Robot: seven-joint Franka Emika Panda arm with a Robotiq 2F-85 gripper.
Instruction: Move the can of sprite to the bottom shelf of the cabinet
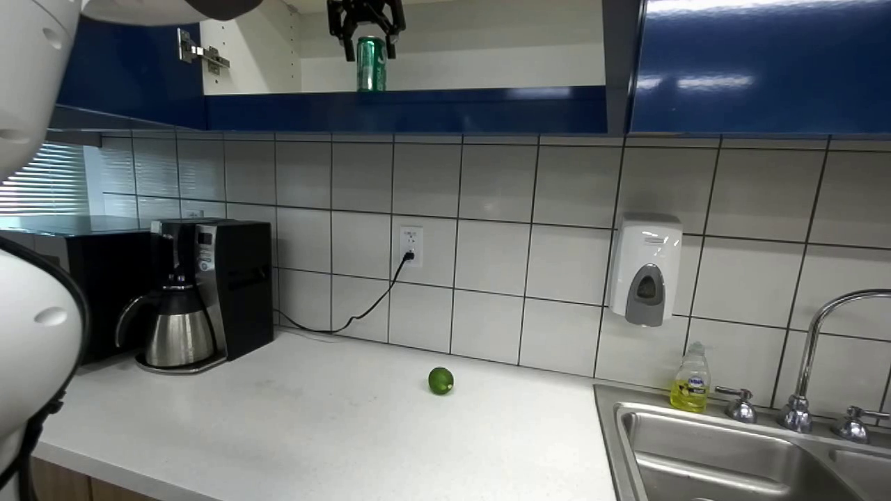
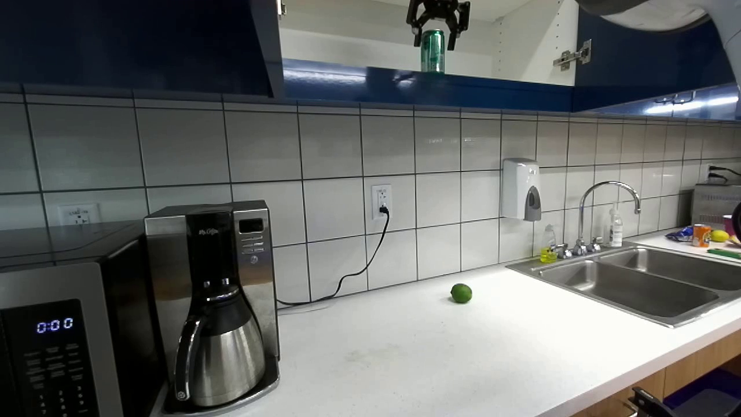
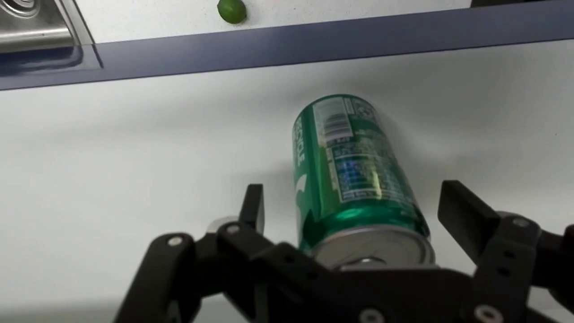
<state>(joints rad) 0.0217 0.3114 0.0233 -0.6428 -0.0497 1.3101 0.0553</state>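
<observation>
1. Jaws wide apart: I have one on each side of the can (image 3: 358, 179), and the opening between them is broader than the can.
2. In the wrist view, pale shelf (image 3: 134, 157) shows in the gaps on both sides of the can, so my jaws stand clear of its sides.
3. In both exterior views my jaws point down, black and bent at their joints, their tips reaching just below the can's top rim. Light cabinet (image 1: 487, 66) wall shows in the arch between them, above the can.
4. The can stands upright on the shelf, the cabinet's lowest board, near the blue trim (image 3: 287, 49) along the front. That trim covers its base in both exterior views.
5. From my wrist I see the can's silver top, part of it hidden by my own black linkage (image 3: 394, 291), plus a barcode and small print on its green side.
6. My white arm (image 1: 35, 90) shows at the edge of both exterior views.
7. The blue door (image 1: 139, 69) is open on its hinge (image 1: 202, 53).
8. Below, the lime (image 1: 440, 380) lies on the worktop (image 1: 313, 424), well apart from my jaws, between the coffee maker (image 1: 247, 292) and the sink (image 1: 703, 442).
</observation>
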